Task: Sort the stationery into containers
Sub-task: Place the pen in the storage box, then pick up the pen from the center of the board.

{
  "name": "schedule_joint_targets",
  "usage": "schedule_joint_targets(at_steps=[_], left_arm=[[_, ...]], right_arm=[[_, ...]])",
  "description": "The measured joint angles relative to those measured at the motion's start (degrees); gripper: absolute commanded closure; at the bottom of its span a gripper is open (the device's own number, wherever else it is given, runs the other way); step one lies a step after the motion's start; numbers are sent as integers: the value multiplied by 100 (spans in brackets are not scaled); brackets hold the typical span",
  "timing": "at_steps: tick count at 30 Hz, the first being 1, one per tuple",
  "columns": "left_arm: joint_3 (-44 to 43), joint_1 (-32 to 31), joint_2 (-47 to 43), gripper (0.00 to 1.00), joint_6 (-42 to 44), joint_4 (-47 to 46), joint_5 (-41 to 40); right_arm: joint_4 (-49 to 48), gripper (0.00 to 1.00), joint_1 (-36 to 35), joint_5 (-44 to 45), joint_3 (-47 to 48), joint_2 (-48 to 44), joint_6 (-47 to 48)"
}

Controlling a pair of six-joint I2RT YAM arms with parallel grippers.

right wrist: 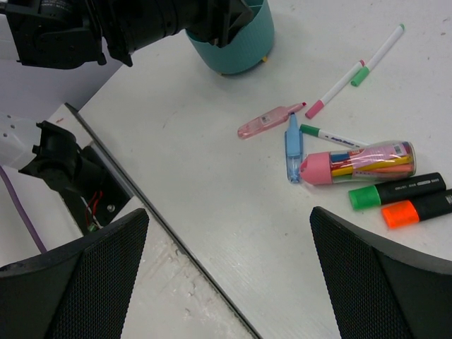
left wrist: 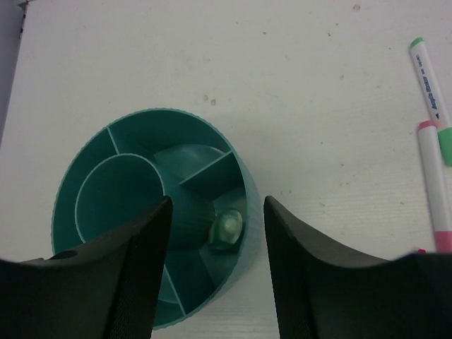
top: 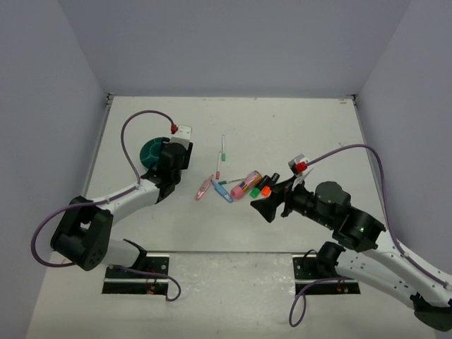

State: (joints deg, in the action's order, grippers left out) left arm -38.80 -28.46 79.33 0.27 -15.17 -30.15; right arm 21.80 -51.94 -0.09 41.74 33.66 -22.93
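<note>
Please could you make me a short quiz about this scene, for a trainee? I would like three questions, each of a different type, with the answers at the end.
1. True or false: the orange highlighter already lies inside the organiser.
2. Which gripper hangs over the organiser? A the left one, B the right one, C neither.
3. Fill in the gap: right beside the orange highlighter lies a ____ highlighter.

Key
1. False. It lies on the table with the other loose items.
2. A. The left gripper is open above it.
3. Green: the green highlighter.
</note>
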Motion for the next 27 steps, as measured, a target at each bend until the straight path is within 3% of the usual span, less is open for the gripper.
schedule_joint_targets(at_steps=[5,6,7,8,9,12,14,15,20,27], left_arm=[[-115,8,-272,28,-409,463,351],[-152,9,-414,21,-511,566,446],[-197,10,-564,7,-609,670,558],[-255,10,-714,0,-722,782,663],[-334,10,-862,0,-860,894,757],[-647,10,-1261,0,-1368,1265,1021],[-887,12,-1517,0,-1787,1658,1173],[-1024,12,-1639,0,-2007,1885,1260],[-1674,19,-2029,0,-2748,2821,1577],[-1893,21,-3070,0,-2922,4024,1737]], right_arm=[[-28,1,0,68,4,347,-119],[-50,1,0,72,4,481,-160],[-63,1,0,70,4,643,-199],[-89,2,-1,66,4,829,-240],[-117,3,-2,64,11,1014,-271],[-127,24,0,62,120,1714,-345],[-21,57,-2,59,479,2386,-384],[31,60,-2,54,709,2764,-391],[99,55,-12,69,1721,4315,-280],[468,46,-40,451,3161,6161,21]])
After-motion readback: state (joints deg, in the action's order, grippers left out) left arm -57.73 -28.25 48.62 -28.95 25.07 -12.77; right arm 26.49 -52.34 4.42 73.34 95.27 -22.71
